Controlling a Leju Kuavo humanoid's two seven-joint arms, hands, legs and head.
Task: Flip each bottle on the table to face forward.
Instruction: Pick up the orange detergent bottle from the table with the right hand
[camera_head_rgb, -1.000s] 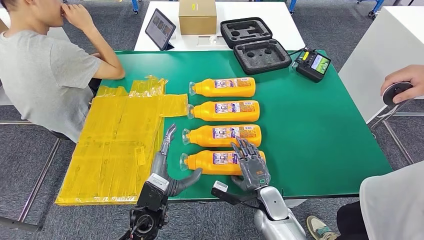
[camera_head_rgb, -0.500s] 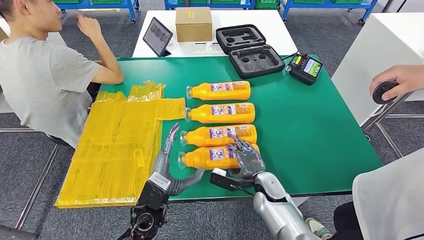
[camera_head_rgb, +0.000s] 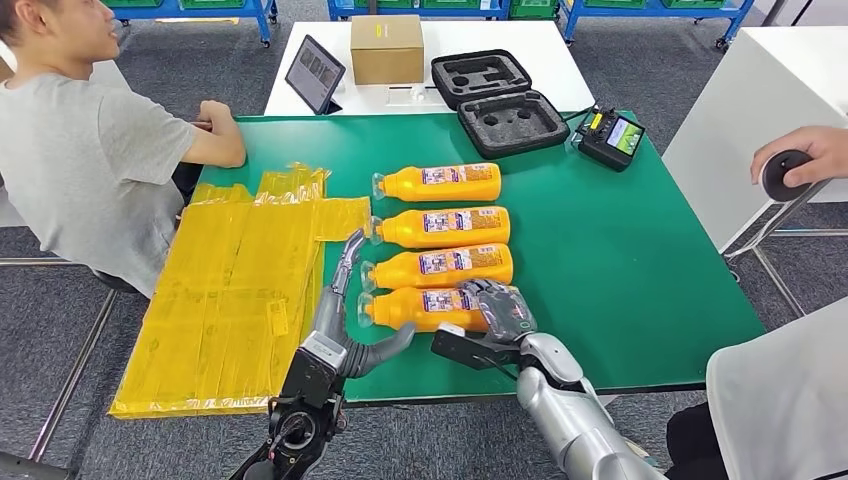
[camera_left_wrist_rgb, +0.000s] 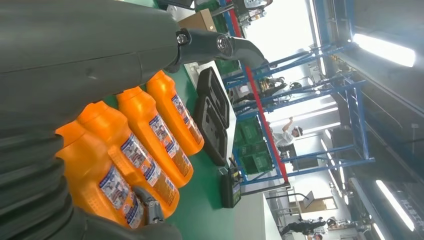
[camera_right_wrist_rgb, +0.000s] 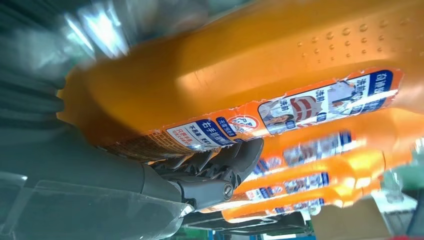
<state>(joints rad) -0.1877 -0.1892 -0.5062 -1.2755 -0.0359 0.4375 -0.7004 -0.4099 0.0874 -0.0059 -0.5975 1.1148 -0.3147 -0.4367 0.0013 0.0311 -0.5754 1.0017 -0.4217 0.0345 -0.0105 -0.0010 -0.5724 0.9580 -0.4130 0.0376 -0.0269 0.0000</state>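
Several orange bottles lie side by side on the green table (camera_head_rgb: 620, 270), caps toward the left and labels up. My right hand (camera_head_rgb: 500, 310) curls over the base end of the nearest bottle (camera_head_rgb: 420, 309) and grips it. The right wrist view shows its dark fingers (camera_right_wrist_rgb: 225, 160) wrapped against that bottle (camera_right_wrist_rgb: 240, 65) at the label. My left hand (camera_head_rgb: 345, 305) stands open beside the cap ends, fingers stretched along them and thumb held above the nearest bottle's near side. In the left wrist view the bottles (camera_left_wrist_rgb: 150, 135) lie just past the hand's grey cover (camera_left_wrist_rgb: 75, 50).
A stack of yellow plastic bags (camera_head_rgb: 240, 290) covers the table's left part. A seated person (camera_head_rgb: 90, 170) rests an arm on the far left corner. A black foam case (camera_head_rgb: 500, 100) and a controller (camera_head_rgb: 610, 135) sit at the back. Another person's hand (camera_head_rgb: 810, 150) is at the right.
My right hand has slid onto the nearest bottle's base and curled around it. My left hand has hardly moved. The seated person lowered a hand to the table.
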